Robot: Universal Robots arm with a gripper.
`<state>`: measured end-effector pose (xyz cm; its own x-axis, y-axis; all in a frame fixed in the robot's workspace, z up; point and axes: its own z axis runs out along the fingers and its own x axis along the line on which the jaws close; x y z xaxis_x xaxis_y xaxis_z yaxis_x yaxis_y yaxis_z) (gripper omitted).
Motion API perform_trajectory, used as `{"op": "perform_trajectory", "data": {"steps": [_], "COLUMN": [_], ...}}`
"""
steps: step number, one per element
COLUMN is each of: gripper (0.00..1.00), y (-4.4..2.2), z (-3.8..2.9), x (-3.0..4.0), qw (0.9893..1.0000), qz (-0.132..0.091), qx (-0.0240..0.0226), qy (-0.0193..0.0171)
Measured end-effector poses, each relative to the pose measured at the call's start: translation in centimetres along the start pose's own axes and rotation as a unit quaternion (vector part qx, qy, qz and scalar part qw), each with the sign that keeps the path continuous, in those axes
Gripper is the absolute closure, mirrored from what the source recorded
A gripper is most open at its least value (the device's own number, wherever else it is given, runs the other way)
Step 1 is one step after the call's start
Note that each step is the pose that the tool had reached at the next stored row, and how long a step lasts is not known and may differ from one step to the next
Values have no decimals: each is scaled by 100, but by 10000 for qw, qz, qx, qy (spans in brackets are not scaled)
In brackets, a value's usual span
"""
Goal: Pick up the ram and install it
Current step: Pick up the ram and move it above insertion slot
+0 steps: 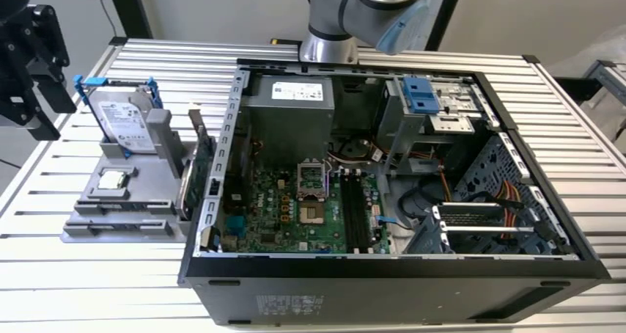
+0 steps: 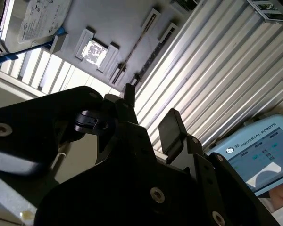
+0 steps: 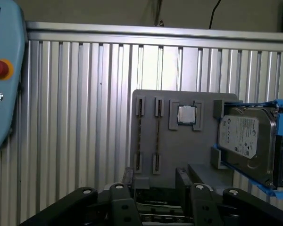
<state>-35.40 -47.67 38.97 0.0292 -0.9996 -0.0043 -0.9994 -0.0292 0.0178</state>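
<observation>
The ram (image 3: pixel 140 136) is a thin dark stick standing on edge in the grey holder (image 3: pixel 179 146); it also shows as a thin line (image 2: pixel 132 52) between two slot blocks. A similar thin line (image 3: pixel 158 136) runs in the slots beside it. My black gripper (image 3: pixel 154 179) hangs above the holder's edge with its two fingers (image 3: pixel 181 176) spread apart and nothing between them. In the second wrist view the gripper (image 2: pixel 151 113) is open too. In the exterior view the gripper (image 1: pixel 39 83) is high at the far left, above the holder (image 1: pixel 88 227).
The holder also carries a silver hard drive with blue rails (image 1: pixel 127 124), a square processor (image 1: pixel 116 177) and a green card on edge (image 1: pixel 201 172). The open computer case (image 1: pixel 509 149) with its motherboard (image 1: pixel 293 216) lies to the exterior view's right. A person holds a teach pendant (image 3: pixel 2 80) at the side of the ribbed table (image 3: pixel 75 103).
</observation>
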Motion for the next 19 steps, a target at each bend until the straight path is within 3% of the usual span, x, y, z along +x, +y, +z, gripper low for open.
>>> {"op": "perform_trajectory", "data": {"steps": [19], "gripper": [0], "y": [-1], "z": [51], "x": [0], "qw": [9999], "qz": [124], "qx": [1], "qy": [-1]}}
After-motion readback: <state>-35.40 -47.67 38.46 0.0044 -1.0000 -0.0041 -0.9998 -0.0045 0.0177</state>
